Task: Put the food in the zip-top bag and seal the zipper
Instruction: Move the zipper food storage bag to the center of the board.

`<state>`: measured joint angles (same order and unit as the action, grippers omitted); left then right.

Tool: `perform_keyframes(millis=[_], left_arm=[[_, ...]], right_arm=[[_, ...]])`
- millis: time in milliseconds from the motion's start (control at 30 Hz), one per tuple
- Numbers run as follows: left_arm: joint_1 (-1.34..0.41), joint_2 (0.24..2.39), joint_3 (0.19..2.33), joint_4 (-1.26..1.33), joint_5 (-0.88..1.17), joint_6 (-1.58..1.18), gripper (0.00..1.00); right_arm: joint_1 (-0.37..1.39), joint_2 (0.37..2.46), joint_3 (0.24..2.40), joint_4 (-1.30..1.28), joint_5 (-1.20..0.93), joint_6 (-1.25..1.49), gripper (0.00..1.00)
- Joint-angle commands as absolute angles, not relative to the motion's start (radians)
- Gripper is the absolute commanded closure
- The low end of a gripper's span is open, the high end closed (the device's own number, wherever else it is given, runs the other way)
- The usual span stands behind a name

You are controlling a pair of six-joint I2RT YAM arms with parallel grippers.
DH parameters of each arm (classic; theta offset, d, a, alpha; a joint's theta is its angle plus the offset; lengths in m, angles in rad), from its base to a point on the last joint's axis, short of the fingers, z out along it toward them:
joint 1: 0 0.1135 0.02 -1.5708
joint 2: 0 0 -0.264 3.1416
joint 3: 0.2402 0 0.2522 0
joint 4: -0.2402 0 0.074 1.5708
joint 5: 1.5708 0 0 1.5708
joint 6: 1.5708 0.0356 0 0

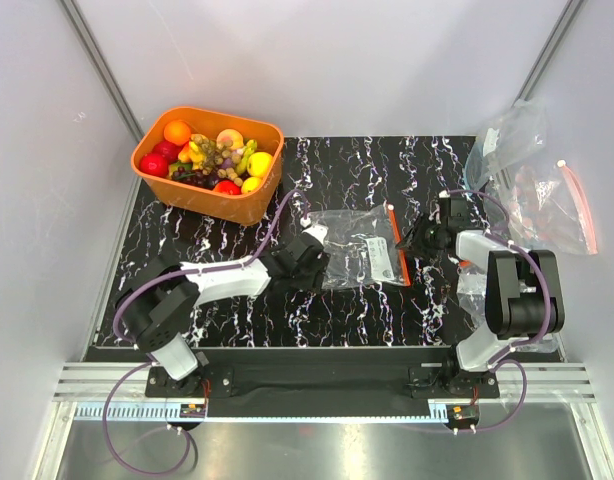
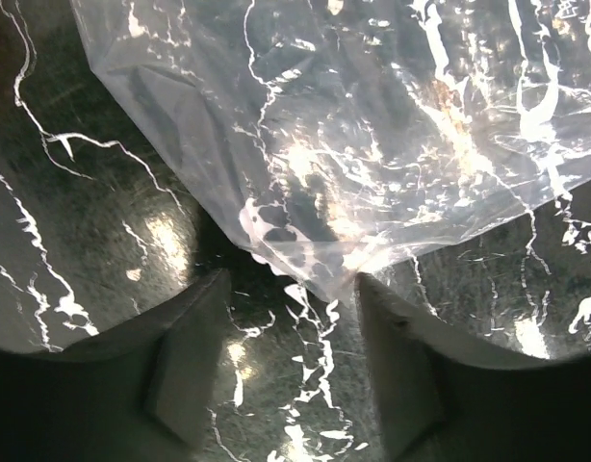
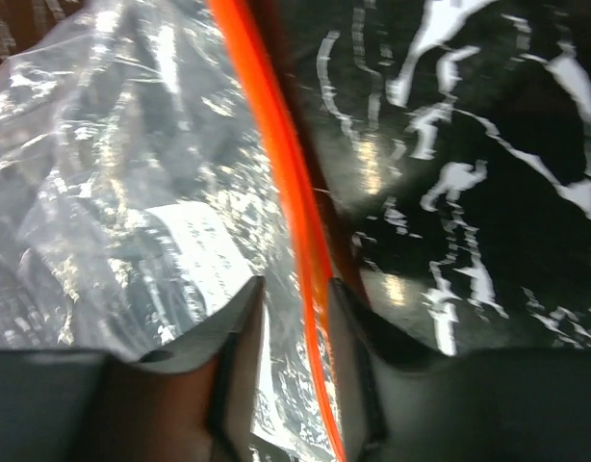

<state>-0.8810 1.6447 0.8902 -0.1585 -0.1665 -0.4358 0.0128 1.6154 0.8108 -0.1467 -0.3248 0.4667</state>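
Note:
The zip-top bag [image 1: 359, 247] lies flat and empty at the table's middle, its orange-red zipper [image 1: 398, 246] along its right side. The food, several toy fruits [image 1: 209, 155], sits in an orange basket [image 1: 237, 205] at the back left. My left gripper [image 1: 309, 252] is open at the bag's left edge; in the left wrist view a corner of the bag [image 2: 372, 125] lies just ahead of the gripper [image 2: 294, 289]. My right gripper [image 1: 415, 240] is low over the bag's mouth. In the right wrist view the gripper [image 3: 295, 289] is narrowly open and straddles the zipper [image 3: 286, 164], next to the white label [image 3: 204, 250].
Two other clear bags lie at the back right: one with a bluish edge [image 1: 507, 140] and a larger one with a thin pink-red strip [image 1: 579, 205]. The black marbled table [image 1: 367, 310] is enclosed by white walls on three sides.

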Motion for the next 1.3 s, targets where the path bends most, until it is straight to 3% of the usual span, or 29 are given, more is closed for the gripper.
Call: perform_keyframes(millis=[0,67,133,300,433,600,700,867,1033,1133,1267], left_arm=[[-0.871,1.611,0.896,-0.120,-0.167,-0.426,0.48],[-0.868,1.614,0.897,-0.123,-0.167,-0.429,0.61],[-0.867,1.618,0.900,-0.126,-0.164,-0.431,0.65],[-0.868,1.605,0.897,-0.143,-0.204,-0.426,0.71],[-0.871,1.517,0.854,-0.135,-0.273,-0.416,0.59],[-0.877,1.451,0.833,-0.182,-0.407,-0.445,0.19],[-0.891,1.376,0.795,-0.192,-0.491,-0.457,0.11],[-0.910,1.281,0.767,-0.215,-0.581,-0.471,0.05],[-1.005,1.266,0.822,-0.311,-0.801,-0.488,0.01],[-1.066,1.305,0.873,-0.302,-0.831,-0.454,0.01],[-1.106,1.413,0.969,-0.336,-0.816,-0.486,0.01]], right_arm=[[0.014,1.577,0.795,-0.058,-0.425,0.469,0.63],[0.014,1.577,0.790,-0.037,-0.469,0.466,0.67],[0.014,1.582,0.781,-0.011,-0.524,0.472,0.75],[0.012,1.603,0.782,0.041,-0.586,0.480,0.76],[0.012,1.609,0.776,0.070,-0.638,0.489,0.73],[0.078,1.641,0.793,0.117,-0.730,0.496,0.70],[0.165,1.655,0.833,0.075,-0.698,0.440,0.68],[0.216,1.681,0.848,0.107,-0.756,0.440,0.68],[0.224,1.635,0.816,0.190,-0.825,0.465,0.68],[0.230,1.611,0.801,0.225,-0.838,0.479,0.60],[0.229,1.551,0.775,0.201,-0.726,0.469,0.57]])
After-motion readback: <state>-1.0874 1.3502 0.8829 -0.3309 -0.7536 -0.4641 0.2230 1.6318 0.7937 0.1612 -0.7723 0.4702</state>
